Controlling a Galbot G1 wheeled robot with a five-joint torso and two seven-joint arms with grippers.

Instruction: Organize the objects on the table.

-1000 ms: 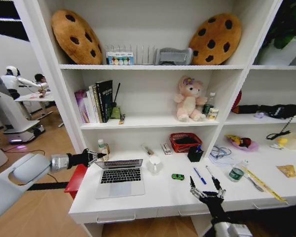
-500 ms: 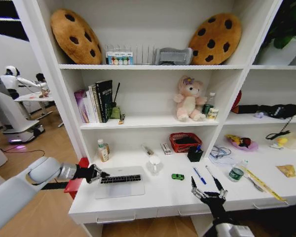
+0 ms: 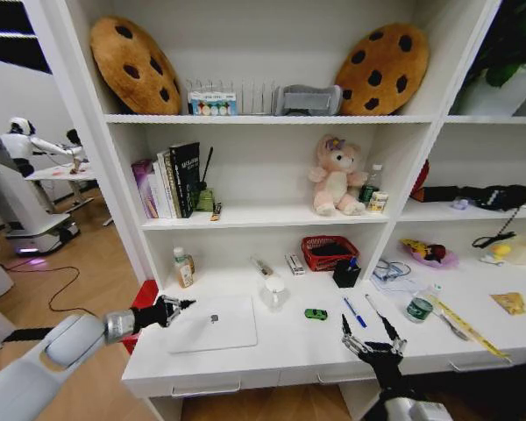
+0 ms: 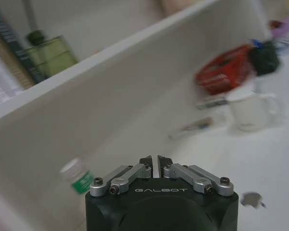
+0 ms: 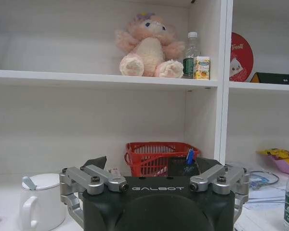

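Observation:
A silver laptop (image 3: 215, 323) lies with its lid down on the left part of the white table (image 3: 289, 351). My left gripper (image 3: 184, 304) is shut and empty just off the laptop's left edge; in the left wrist view the left gripper (image 4: 154, 161) has its fingertips pressed together. Behind it stands a small green-labelled jar (image 3: 184, 267), also the jar (image 4: 78, 177). A tiny green toy car (image 3: 316, 313) and a blue pen (image 3: 354, 312) lie mid-table. My right gripper (image 3: 369, 337) hovers open over the front edge, just short of the pens.
A white mug (image 3: 276, 292), a red basket (image 3: 329, 253) and a black pen holder (image 3: 346, 274) stand at the back of the table. A green-labelled bottle (image 3: 418, 307) stands to the right. Shelves with books, a pink plush bear and cookie cushions rise above.
The laptop's lid went from open to flat shut. My left arm dropped lower and its gripper slid off to the laptop's left edge. The right gripper barely moved.

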